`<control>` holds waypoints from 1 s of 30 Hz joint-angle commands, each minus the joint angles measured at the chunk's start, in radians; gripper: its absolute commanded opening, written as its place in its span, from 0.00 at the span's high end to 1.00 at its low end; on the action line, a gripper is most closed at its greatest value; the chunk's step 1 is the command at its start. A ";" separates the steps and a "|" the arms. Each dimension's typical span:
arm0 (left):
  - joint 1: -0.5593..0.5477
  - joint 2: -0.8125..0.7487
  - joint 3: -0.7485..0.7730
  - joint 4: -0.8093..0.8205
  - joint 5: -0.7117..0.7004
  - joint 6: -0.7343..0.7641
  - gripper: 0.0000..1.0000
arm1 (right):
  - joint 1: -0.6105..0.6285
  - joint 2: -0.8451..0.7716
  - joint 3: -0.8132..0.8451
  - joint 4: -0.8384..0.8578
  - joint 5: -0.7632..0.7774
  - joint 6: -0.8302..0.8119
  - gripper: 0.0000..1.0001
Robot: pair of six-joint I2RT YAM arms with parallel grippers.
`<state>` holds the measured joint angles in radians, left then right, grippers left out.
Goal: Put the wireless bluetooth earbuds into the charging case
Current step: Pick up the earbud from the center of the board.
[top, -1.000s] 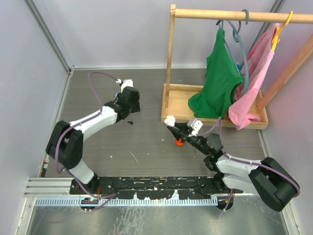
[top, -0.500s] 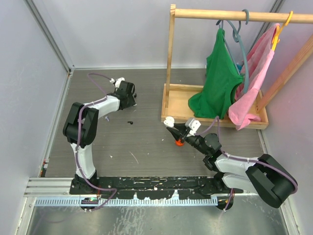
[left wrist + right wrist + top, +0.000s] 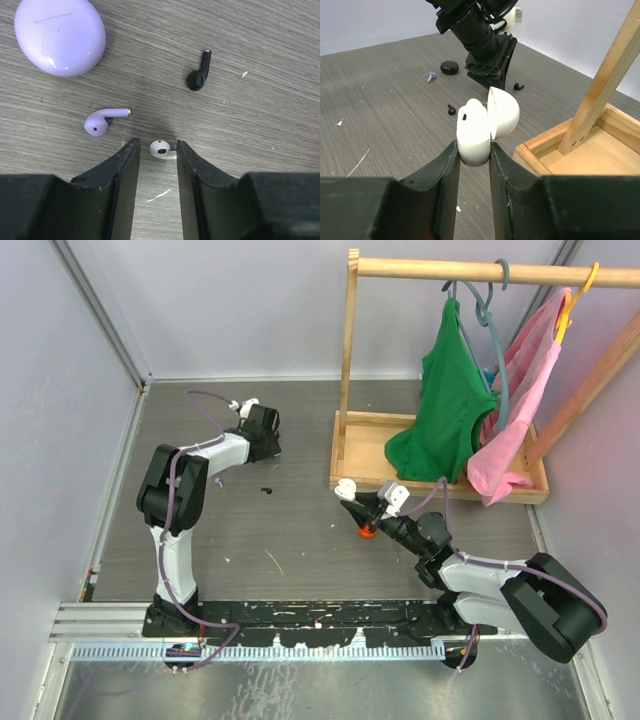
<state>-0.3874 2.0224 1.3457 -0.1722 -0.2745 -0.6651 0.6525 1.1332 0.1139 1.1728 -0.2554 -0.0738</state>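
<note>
A white earbud (image 3: 161, 149) lies on the table between my left gripper's (image 3: 155, 142) fingertips. Its stem touches the right finger (image 3: 187, 165), and a gap shows at the left finger; the jaws are open. A lilac earbud (image 3: 102, 121) lies just left of the tips, and a black earbud (image 3: 199, 75) lies farther ahead. My right gripper (image 3: 473, 145) is shut on the white charging case (image 3: 472, 127), held above the table with its lid (image 3: 504, 112) swung open. In the top view the left gripper (image 3: 260, 432) points down at the table's left middle, and the right gripper (image 3: 358, 502) is at centre right.
A lilac closed case (image 3: 60, 35) sits beyond the left fingers. A black case (image 3: 450, 67) and a second black earbud (image 3: 451, 109) lie on the table. A wooden rack (image 3: 440, 450) with a green and a pink garment stands at right. A red object (image 3: 367, 531) lies under the right arm.
My left arm folded its elbow back while its gripper shifted slightly away and left, and its jaws narrowed around the white earbud. The right arm with the case stayed still.
</note>
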 commanded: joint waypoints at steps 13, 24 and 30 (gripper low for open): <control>0.001 -0.039 0.000 -0.003 0.027 0.073 0.82 | 0.002 -0.004 0.019 0.055 0.001 -0.011 0.99; -0.074 -0.244 -0.110 -0.076 -0.044 0.284 0.84 | 0.002 -0.002 0.024 0.046 -0.006 -0.009 0.99; -0.148 -0.371 -0.164 -0.107 -0.106 0.399 0.85 | 0.002 0.001 0.028 0.041 -0.008 -0.007 0.99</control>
<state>-0.4927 1.7588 1.2049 -0.2638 -0.3119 -0.3763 0.6525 1.1328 0.1139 1.1721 -0.2558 -0.0738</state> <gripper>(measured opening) 0.185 0.326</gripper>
